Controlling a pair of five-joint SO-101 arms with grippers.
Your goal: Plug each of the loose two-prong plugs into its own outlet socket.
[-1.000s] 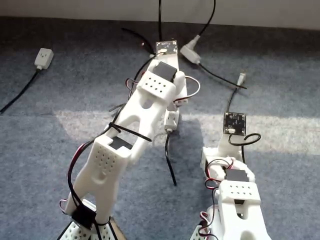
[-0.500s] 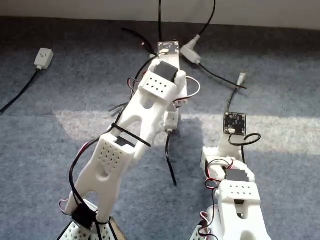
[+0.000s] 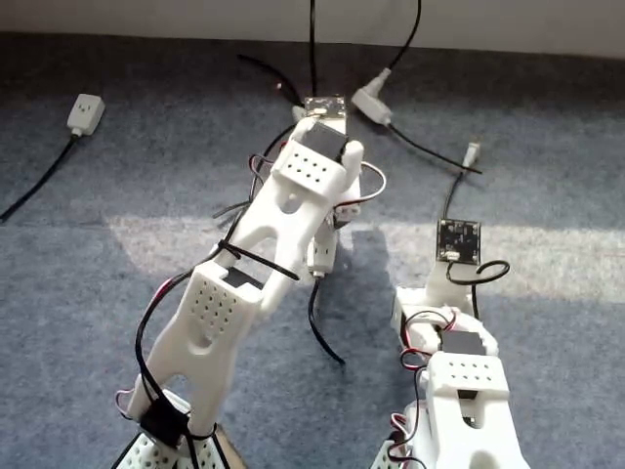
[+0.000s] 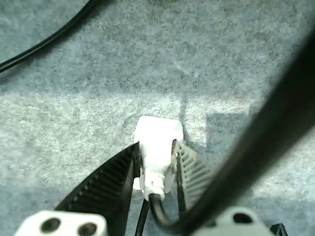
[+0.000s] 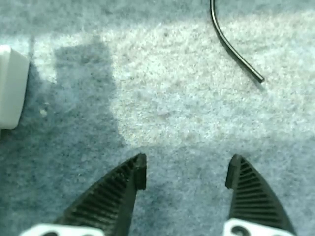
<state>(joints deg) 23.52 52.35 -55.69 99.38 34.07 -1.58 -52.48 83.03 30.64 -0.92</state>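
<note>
My left gripper (image 4: 156, 147) is shut on a white two-prong plug (image 4: 157, 155), its black cord running back between the fingers. In the high view an outlet socket is under the left arm near the carpet's middle, and its cord (image 3: 327, 342) trails toward the near side. A white outlet socket (image 3: 85, 113) lies far left on a black cord. Another white socket or plug body (image 3: 371, 103) lies at the back centre. My right gripper (image 5: 188, 162) is open over bare carpet, with nothing between its fingers.
Grey carpet covers the floor. Black cables (image 3: 430, 151) run across the back, one ending in a small white connector (image 3: 473, 151). A black cable end (image 5: 231, 44) and a white block (image 5: 10, 93) lie beyond the right gripper.
The left gripper has carried the white plug a little toward the near left, and the cord of the outlet socket under the left arm has swung along. The right arm has stayed put.
</note>
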